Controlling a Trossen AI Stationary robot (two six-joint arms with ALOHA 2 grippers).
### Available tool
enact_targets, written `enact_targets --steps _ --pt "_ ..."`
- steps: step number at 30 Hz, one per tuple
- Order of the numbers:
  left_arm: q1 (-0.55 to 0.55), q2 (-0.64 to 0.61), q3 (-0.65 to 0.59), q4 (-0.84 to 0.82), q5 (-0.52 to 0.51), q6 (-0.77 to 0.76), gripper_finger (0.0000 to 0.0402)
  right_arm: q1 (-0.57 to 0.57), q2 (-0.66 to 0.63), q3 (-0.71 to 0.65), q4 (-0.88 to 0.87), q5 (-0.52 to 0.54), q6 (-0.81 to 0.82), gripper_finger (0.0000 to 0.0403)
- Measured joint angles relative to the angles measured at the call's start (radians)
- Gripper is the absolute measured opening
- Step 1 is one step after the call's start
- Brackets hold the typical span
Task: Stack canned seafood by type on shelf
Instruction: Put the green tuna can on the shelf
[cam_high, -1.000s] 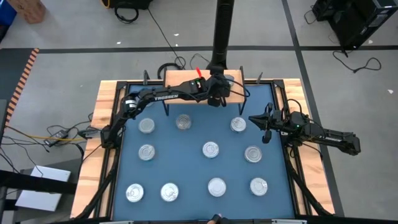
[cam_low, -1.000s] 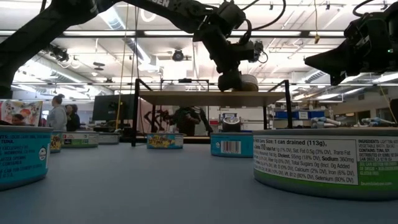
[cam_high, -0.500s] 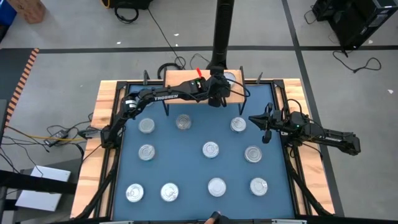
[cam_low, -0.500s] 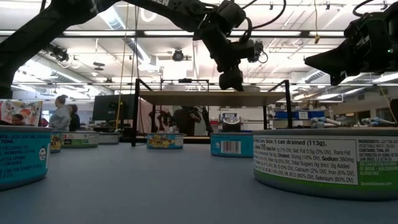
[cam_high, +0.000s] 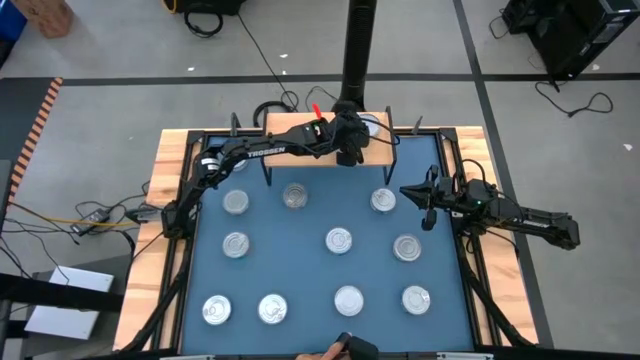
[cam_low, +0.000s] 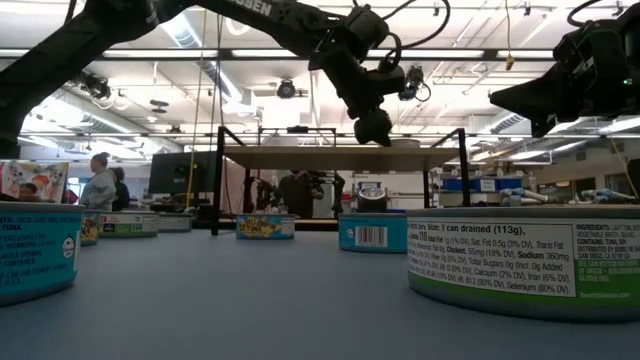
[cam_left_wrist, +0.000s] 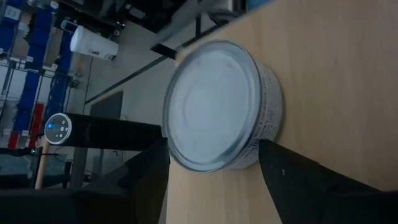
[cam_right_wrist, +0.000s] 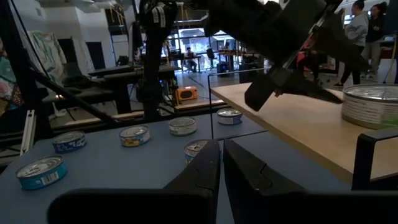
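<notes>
One canned seafood tin (cam_left_wrist: 211, 99) rests flat on its bottom on the light-wood shelf (cam_high: 290, 125) at the table's far middle; the right wrist view also shows this tin (cam_right_wrist: 372, 106). My left gripper (cam_high: 357, 135) reaches over the shelf and stands open, its fingertips just short of the tin, touching nothing that I can see. Several more silver-topped tins, such as one (cam_high: 338, 240), lie spread over the blue mat. My right gripper (cam_high: 408, 189) waits shut at the table's right edge, holding nothing.
The shelf stands on thin black legs (cam_low: 217, 180) above the mat's far edge. Large tins (cam_low: 520, 260) stand close to the low camera. A person's hand (cam_high: 345, 348) shows at the table's near edge. People stand in the room behind.
My left gripper has opened wider, drawn back from the tin on the shelf and rolled a little at the wrist. The tin has come down flat on the shelf. My right arm has kept still.
</notes>
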Motion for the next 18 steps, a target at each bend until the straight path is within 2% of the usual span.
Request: enact_targets --steps 13,15,18 --pt "0.045 0.0 0.0 0.048 0.065 -0.1 0.0247 0.0 0.0 0.0 0.0 0.0 0.0 0.0032" --pt "0.051 0.0 0.0 0.047 0.063 -0.104 0.0247 0.0 0.0 0.0 0.0 0.0 0.0 0.0032" --pt "0.051 -0.004 0.0 0.058 0.006 -0.105 0.0242 0.0 0.0 0.0 0.0 0.0 0.0 0.0032"
